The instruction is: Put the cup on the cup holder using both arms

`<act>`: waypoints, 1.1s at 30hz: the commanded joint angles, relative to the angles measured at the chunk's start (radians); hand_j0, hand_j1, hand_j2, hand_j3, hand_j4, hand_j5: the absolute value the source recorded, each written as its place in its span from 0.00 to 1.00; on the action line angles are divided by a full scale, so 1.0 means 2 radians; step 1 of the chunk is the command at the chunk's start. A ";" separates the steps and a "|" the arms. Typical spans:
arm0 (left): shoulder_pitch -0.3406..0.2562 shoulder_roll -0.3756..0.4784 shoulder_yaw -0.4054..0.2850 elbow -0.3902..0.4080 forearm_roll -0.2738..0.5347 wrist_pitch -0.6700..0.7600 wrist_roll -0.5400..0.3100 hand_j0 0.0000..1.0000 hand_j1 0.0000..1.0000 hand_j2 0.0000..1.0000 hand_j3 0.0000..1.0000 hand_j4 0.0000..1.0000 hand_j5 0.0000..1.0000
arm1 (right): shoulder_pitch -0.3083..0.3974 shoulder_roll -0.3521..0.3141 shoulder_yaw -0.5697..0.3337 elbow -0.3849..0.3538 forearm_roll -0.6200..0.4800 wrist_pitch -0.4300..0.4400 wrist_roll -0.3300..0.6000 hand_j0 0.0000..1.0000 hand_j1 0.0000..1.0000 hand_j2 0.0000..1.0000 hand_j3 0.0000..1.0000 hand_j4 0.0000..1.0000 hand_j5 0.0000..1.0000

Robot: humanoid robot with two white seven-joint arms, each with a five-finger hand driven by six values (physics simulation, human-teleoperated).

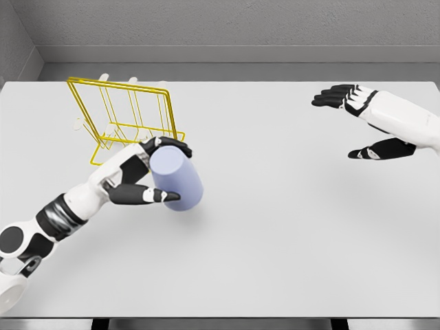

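At the far left of the white table (275,261), a yellow wire cup holder (127,117) is seen, tilted, with its open frame leaning toward the left and its lower bars resting on the tabletop. Just near and to the right of it, the pale blue cup (177,180) is held by the left hand (148,175), whose arm comes in from the lower left corner. The cup is tipped, its top end pointing to the far left, close to the holder's lower right corner; whether cup and wire touch cannot be told. The left hand's black fingers (172,146) are curled over the cup's upper end, while the thumb is pressed along its near side, so the cup is gripped between them. Whether the cup's lower end rests on the table or is lifted just clear of it cannot be told.

Well apart, at the far right, the right hand (361,124) is seen above the table, its arm entering from the right edge. Its fingers are stretched out toward the left and the thumb is spread below them; nothing is held in it.
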 commanded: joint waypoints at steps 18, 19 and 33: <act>-0.035 0.035 0.025 0.001 0.043 -0.001 0.000 0.68 0.68 0.68 0.68 0.68 0.68 | 0.001 0.000 0.000 0.000 -0.004 0.002 0.000 1.00 1.00 1.00 1.00 1.00 1.00; -0.035 0.035 0.029 0.001 0.043 0.000 0.000 0.68 0.68 0.68 0.68 0.68 0.68 | 0.000 0.000 0.000 0.000 -0.004 0.002 0.000 1.00 1.00 1.00 1.00 1.00 1.00; -0.055 0.035 0.053 0.031 0.055 0.002 0.002 0.68 0.68 0.68 0.68 0.68 0.68 | 0.001 0.000 0.000 0.000 -0.004 0.002 0.000 1.00 1.00 1.00 1.00 1.00 1.00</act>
